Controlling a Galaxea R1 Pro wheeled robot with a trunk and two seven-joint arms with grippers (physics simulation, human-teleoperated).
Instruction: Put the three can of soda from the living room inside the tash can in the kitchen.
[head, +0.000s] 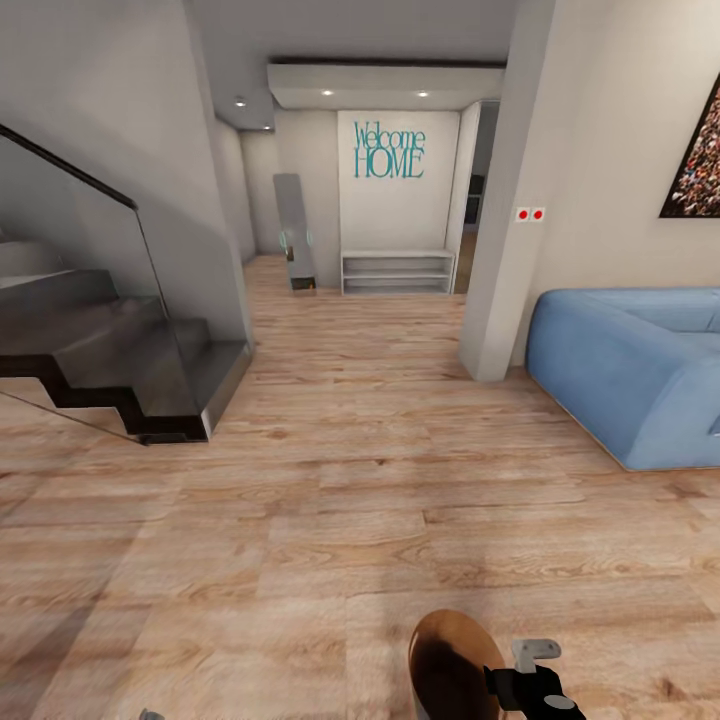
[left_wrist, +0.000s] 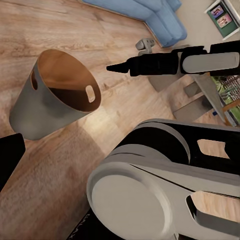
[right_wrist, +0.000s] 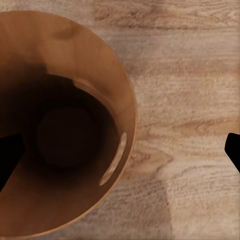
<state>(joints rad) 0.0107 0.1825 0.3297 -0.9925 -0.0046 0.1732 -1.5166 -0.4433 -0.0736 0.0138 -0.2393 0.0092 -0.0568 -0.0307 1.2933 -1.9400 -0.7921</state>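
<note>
Standing on the light wood floor (head: 330, 480), the trash can (head: 452, 665) sits at the bottom edge of the head view, just in front of the robot, its brown inside open upward. From the left wrist view it is upright and grey outside (left_wrist: 40, 112), with slot handles cut through the wall. The right end effector (left_wrist: 114, 67) hangs just beside its rim, not touching, fingers drawn to a narrow point; from the right wrist view two dark fingertips (right_wrist: 10, 157) are seen far apart, one over the bin's dark interior (right_wrist: 65, 137) and one over the floor, so I cannot tell its true opening. Whether the left end effector is wide or narrow cannot be told. A blue sofa (head: 635, 365) stands to the right, stairs (head: 110, 350) to the left.
</note>
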